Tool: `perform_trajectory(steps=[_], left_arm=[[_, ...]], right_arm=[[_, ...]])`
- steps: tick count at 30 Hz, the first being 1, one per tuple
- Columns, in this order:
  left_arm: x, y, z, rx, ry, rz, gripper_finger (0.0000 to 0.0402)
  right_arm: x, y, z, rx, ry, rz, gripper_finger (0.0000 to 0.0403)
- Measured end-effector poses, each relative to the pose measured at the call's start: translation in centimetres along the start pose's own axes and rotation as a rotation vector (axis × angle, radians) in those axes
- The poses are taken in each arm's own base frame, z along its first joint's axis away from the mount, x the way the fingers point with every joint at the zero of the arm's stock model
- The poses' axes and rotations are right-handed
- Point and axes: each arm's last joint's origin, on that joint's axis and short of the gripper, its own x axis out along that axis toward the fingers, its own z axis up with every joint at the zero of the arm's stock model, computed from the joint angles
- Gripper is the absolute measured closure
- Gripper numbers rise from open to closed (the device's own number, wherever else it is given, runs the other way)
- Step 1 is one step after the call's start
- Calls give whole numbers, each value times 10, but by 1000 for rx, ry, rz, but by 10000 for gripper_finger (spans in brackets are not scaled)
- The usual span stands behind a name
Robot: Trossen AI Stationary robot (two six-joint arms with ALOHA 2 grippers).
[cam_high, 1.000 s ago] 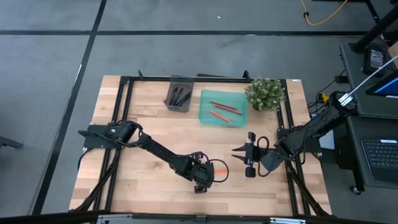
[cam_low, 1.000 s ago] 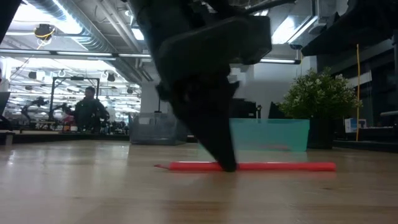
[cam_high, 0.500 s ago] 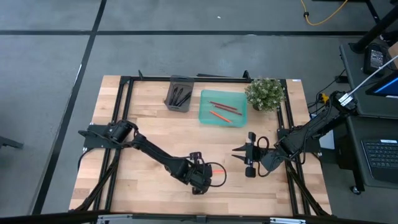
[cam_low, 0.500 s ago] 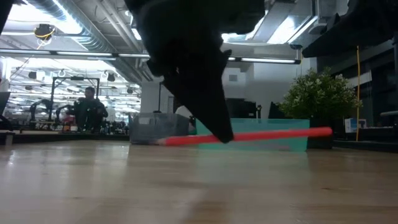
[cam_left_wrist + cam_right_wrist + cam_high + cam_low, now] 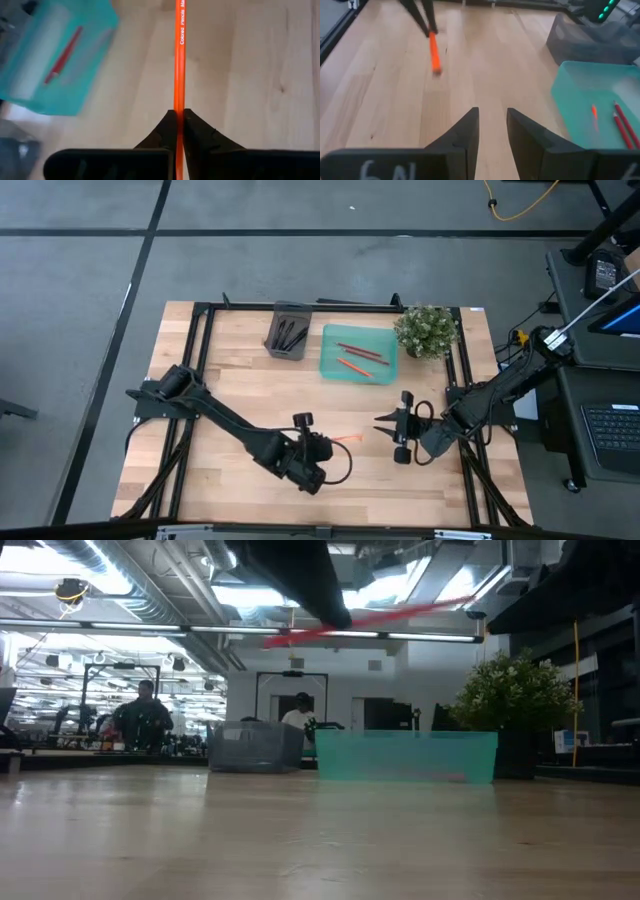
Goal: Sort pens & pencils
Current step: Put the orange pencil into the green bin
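My left gripper (image 5: 322,448) is shut on an orange pencil (image 5: 179,60), which hangs in the air over the table's near middle (image 5: 400,615). My right gripper (image 5: 492,125) waits to the right of it (image 5: 385,423), open, with nothing between its fingers. At the far side a grey tray (image 5: 288,330) holds black pens (image 5: 290,335). Beside it a teal tray (image 5: 358,352) holds red and orange pencils (image 5: 356,356) that lie flat on its floor. My left gripper pinches the pencil's shaft (image 5: 179,102) between its two fingertips, roughly a third of the way along from one end. The fingers (image 5: 315,580) come slanting down from above. The pencil is lifted clear of the table and tilted, its longer free part (image 5: 440,608) rising.
A potted plant (image 5: 427,328) stands at the far right, next to the teal tray. A black frame (image 5: 300,306) runs along the table's far edge and sides. Bare wood (image 5: 250,390) lies between the trays and the grippers. A person (image 5: 140,715) sits in the room behind.
My left gripper has risen, tipping less steeply downward, and kept its hold on the orange pencil. The pencil, which lay flat on the table, is now lifted well clear of it and tilted, one end higher.
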Motion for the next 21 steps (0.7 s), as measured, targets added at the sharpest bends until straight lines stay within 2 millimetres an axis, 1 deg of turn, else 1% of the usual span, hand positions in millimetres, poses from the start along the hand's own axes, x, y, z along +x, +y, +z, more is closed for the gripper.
perform_trajectory(steps=[2, 6, 14, 18, 21], left_arm=[[-5, 2, 1, 1, -20, 27, 393], [-5, 4, 2, 4, -34, 63, 393], [3, 15, 7, -3, -42, 121, 393], [9, 21, 10, 5, -37, 135, 392], [14, 27, 12, 8, -31, 146, 392]], right_arm=[[-3, 3, 0, -7, -20, -7, 302], [-10, 9, -2, -22, -50, -28, 302], [-22, 22, 3, -39, -125, 42, 302], [-24, 25, 3, -49, -136, 59, 302], [-23, 23, -5, -35, -152, 68, 302]])
